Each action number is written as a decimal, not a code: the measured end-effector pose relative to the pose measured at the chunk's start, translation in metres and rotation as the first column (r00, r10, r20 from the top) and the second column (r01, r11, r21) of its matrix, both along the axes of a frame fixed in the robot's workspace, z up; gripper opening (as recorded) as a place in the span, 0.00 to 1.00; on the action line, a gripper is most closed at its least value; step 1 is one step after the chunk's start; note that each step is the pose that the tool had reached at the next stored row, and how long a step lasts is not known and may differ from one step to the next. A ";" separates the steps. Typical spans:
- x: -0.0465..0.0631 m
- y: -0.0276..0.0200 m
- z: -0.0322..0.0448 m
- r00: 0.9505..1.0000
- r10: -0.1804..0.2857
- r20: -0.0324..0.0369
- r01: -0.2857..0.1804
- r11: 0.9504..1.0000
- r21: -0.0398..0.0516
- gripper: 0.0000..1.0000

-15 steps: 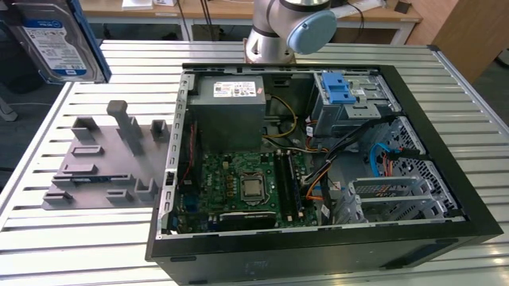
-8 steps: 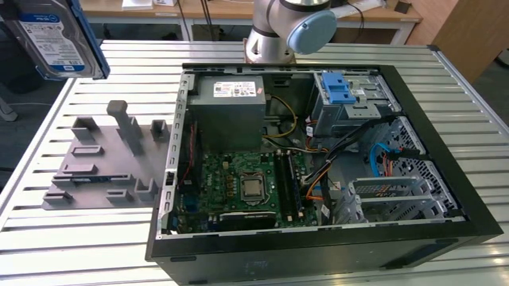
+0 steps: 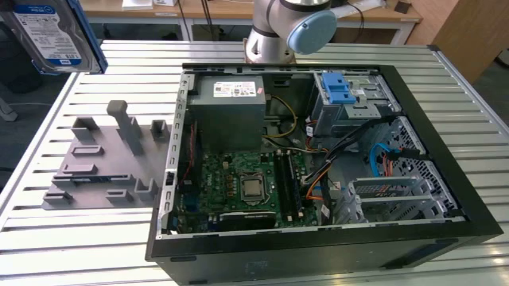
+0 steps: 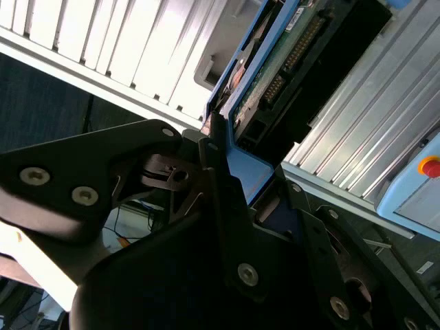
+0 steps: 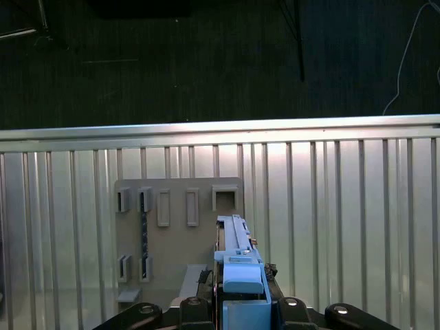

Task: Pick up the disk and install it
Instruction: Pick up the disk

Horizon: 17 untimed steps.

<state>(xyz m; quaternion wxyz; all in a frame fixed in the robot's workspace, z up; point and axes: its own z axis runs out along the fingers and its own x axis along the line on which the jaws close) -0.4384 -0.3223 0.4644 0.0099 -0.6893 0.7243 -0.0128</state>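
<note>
Over slatted metal desk (image 3: 80, 250), grips disk (image 3: 47, 33) tight between jaws, aloft at the exterior view's left, clear of grey slotted plate (image 3: 111, 167) and open computer case (image 3: 318, 247).

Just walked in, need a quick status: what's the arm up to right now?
The arm's end effector is shut on the disk, gripping it by its blue carrier. The disk hangs in the air, off to the exterior view's left of the open computer case. In the first wrist view it sits edge-on, with the grey fixture tray beyond it on the slatted table. So the disk is picked up but not yet in the case.
</note>
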 end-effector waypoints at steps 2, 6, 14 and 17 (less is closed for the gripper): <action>0.000 0.0000 0.0034 1.000 0.000 0.000 0.000 1.000 0.000 0.37; 0.000 0.0000 0.0095 1.000 0.000 0.001 0.000 1.000 0.000 0.37; 0.000 -0.0019 0.0144 1.000 0.000 0.001 0.000 1.000 0.000 0.37; 0.000 -0.0079 0.0144 1.000 0.000 0.001 0.000 1.000 0.000 0.37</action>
